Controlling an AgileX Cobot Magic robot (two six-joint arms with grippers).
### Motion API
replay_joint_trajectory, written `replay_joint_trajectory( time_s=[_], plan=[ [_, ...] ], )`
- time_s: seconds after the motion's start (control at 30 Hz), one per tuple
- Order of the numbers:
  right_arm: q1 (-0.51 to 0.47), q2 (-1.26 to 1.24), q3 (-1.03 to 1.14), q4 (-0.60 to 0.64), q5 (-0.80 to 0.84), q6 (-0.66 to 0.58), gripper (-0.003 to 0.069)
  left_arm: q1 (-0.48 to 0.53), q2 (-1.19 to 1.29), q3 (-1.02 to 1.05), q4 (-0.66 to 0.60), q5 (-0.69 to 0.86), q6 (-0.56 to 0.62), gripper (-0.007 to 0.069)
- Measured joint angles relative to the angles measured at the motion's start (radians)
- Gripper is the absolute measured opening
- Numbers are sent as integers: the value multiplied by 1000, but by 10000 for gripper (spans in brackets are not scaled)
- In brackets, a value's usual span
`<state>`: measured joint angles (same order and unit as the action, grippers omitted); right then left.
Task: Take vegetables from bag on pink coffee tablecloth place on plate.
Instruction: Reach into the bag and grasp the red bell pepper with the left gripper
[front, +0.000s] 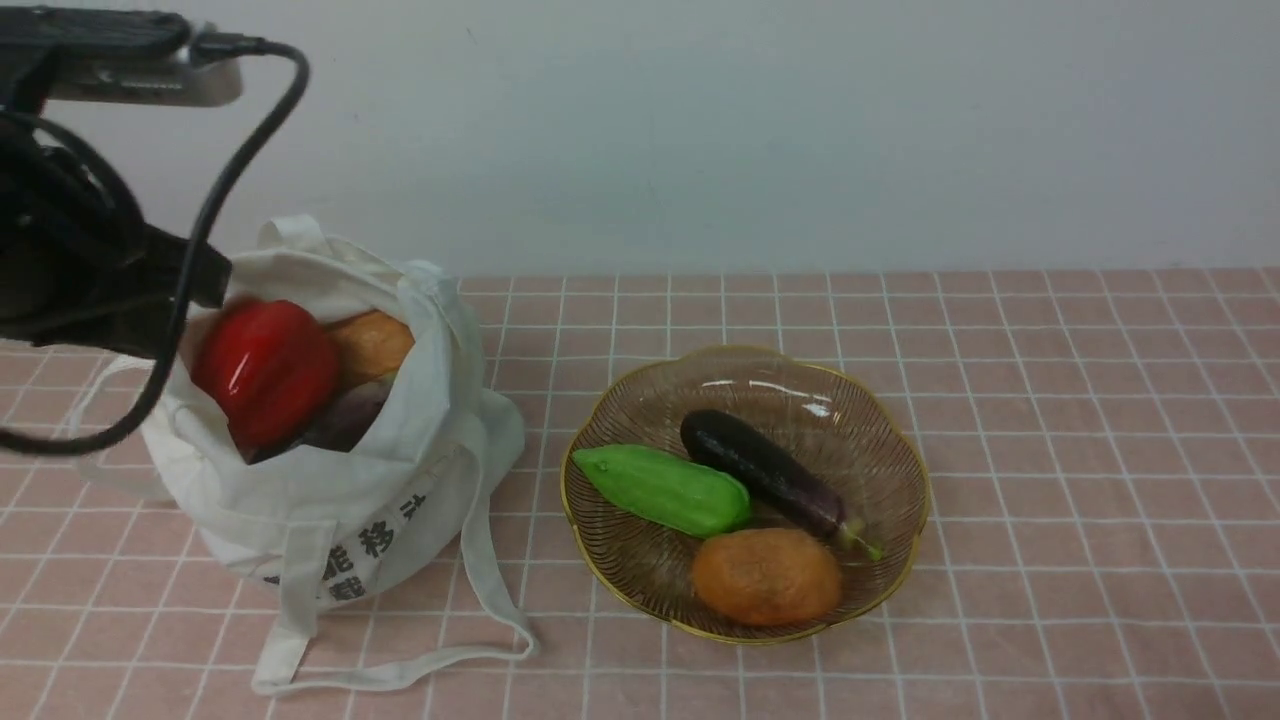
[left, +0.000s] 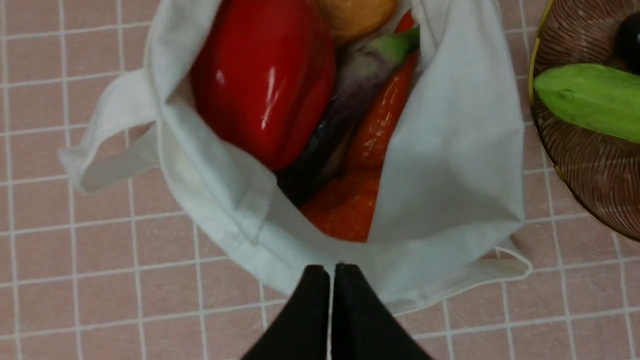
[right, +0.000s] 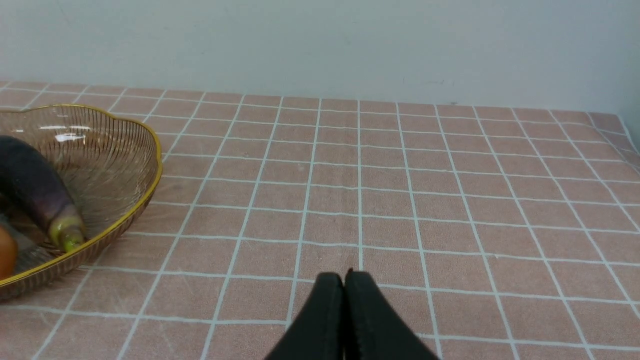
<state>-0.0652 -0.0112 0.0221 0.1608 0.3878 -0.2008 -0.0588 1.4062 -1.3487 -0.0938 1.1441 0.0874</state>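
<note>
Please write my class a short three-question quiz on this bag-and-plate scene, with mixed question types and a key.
1. How many vegetables lie on the plate?
2. True or false: the red bell pepper is inside the bag.
3. The left gripper is: A) shut, holding nothing; B) shut on a potato; C) wide open.

Key: 1) three; 2) true; 3) A.
</note>
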Motion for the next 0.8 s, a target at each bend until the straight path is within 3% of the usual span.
replay_joint_trajectory(
  time_s=[0.27,0.4,0.6,0.8],
  plan=[
    [0,0,0,0,0,1,-12,0,179,-78,42,-56,10,20],
    [0,0,0,0,0,1,-12,0,225,-80,71,-131,11,116],
    [0,0,0,0,0,3,-12,0,302,-81,94,-200,11,398],
    [0,0,0,0,0,4,-12,0,348,-81,139,-216,12,565]
  ],
)
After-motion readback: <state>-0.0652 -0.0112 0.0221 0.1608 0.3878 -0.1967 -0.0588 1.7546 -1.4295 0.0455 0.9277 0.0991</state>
